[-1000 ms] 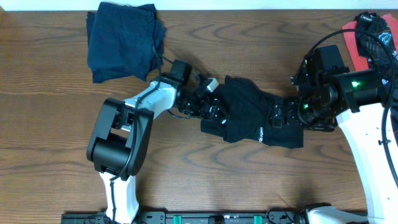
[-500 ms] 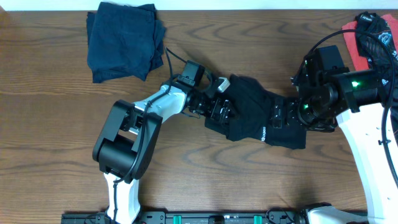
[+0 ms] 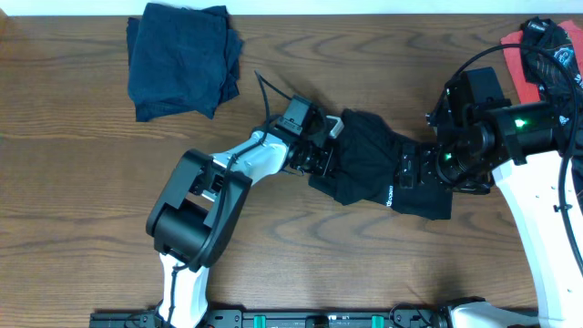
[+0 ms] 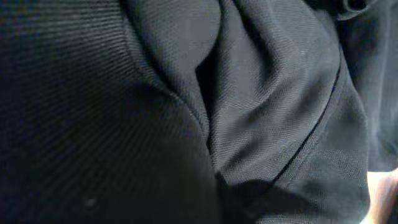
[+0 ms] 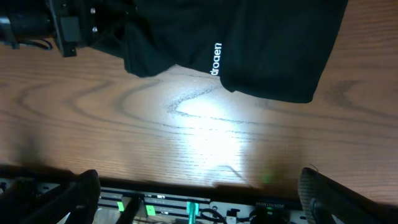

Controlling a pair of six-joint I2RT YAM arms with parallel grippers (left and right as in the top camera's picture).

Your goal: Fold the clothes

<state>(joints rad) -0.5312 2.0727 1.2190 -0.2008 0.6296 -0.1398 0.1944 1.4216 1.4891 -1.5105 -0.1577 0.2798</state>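
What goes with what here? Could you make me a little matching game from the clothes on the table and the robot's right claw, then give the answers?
Things:
1. navy shirt
2. black shirt
3. red and black garment
4. right gripper

Descriptions:
A. open wide, holding nothing
B. at the right edge of the overhead view
C. folded, top left in the overhead view
D. rumpled in the middle, with white lettering

Pairs: 1-C, 2-D, 3-B, 4-A.
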